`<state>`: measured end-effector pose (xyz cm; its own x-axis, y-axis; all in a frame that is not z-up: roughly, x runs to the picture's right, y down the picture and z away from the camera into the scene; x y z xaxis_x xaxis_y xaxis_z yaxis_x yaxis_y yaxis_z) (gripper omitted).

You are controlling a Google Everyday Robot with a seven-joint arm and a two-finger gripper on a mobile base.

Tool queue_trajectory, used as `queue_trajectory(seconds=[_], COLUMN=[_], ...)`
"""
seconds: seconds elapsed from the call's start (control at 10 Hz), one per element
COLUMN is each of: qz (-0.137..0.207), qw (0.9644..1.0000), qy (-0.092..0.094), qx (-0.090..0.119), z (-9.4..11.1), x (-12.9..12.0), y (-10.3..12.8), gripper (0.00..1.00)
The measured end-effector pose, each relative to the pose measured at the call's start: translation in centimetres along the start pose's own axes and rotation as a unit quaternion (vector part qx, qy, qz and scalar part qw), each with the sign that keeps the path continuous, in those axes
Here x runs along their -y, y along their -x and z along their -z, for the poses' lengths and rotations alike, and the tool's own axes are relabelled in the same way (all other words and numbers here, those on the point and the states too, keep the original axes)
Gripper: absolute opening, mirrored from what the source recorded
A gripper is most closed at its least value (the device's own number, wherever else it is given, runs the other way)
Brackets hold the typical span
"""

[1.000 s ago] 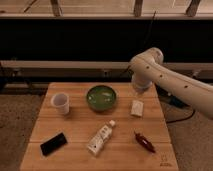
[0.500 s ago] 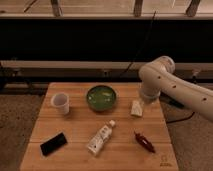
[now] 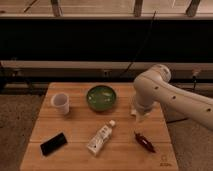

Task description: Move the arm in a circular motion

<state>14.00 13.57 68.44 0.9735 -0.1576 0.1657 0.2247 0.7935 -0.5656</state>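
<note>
Camera view: gripper [image 3: 139,115] near white box

A single raised camera on the near side looks down across the wooden table [image 3: 75,127] toward the far wall; the gripper [image 3: 138,114] hangs right of centre.

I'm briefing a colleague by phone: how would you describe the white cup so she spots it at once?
Start at the wooden table, whose right side sits under the cream arm and its gripper. At the table's back left, left of the green bowl, the white cup stands upright. It is the only open-topped white thing; the pale bottle nearer the front lies flat.
</note>
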Motion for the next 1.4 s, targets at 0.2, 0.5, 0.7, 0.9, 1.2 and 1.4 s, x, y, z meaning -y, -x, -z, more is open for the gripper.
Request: queue_trajectory(seconds=[0.2, 0.5, 0.7, 0.9, 1.2, 1.4], qz=[0.019, 0.079, 0.147, 0.204, 0.251, 0.250], qw=[0.9997, 0.9962, 0.9880, 0.9776, 0.9663, 0.9667], qy=[0.006, 0.009, 0.013, 0.015, 0.027, 0.034], qx=[0.013, 0.035, 0.046, 0.050, 0.048, 0.042], z=[-0.1, -0.3, -0.9, -1.5, -3.0, -4.1], x=[0.0, 1.5, 4.1, 7.0, 13.2, 17.8], y=[2.5, 7.6, 12.3, 15.7, 16.9, 15.5], gripper=[0.80, 0.80, 0.80, 0.80, 0.80, 0.80])
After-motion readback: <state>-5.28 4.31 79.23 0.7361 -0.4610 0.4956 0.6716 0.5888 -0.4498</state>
